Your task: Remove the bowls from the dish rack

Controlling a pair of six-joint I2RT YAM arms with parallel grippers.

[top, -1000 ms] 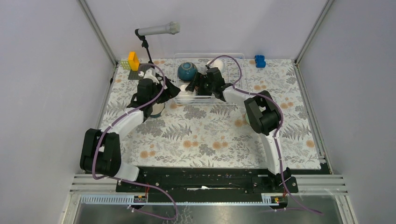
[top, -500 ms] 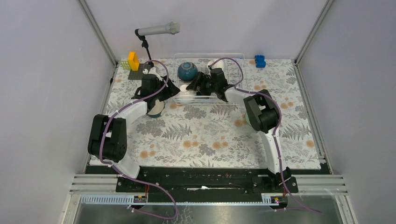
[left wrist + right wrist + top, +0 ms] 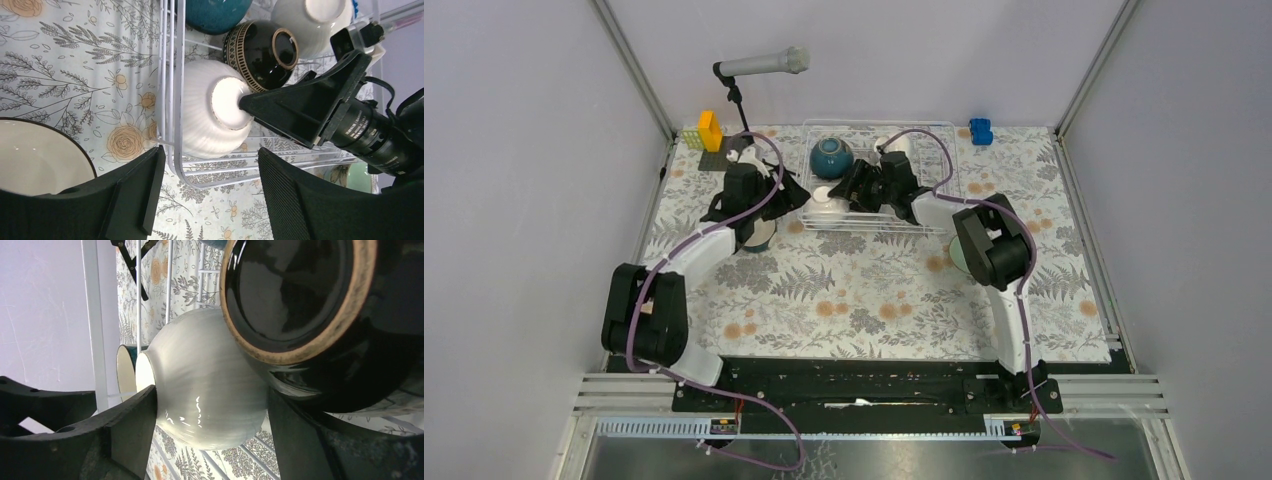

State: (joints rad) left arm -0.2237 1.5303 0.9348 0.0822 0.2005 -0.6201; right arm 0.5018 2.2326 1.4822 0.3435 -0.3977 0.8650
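White bowl lies upside down between fingers of my right gripper, straddled for lifting from dish rack; cannot tell if pinched. Left gripper spread, empty, rack wall just ahead

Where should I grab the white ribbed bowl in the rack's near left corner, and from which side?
I'd grip the white ribbed bowl by its body from the right, inside the dish rack. It lies upside down, foot ring facing up; wires block the left, the brown bowl crowds its far side.
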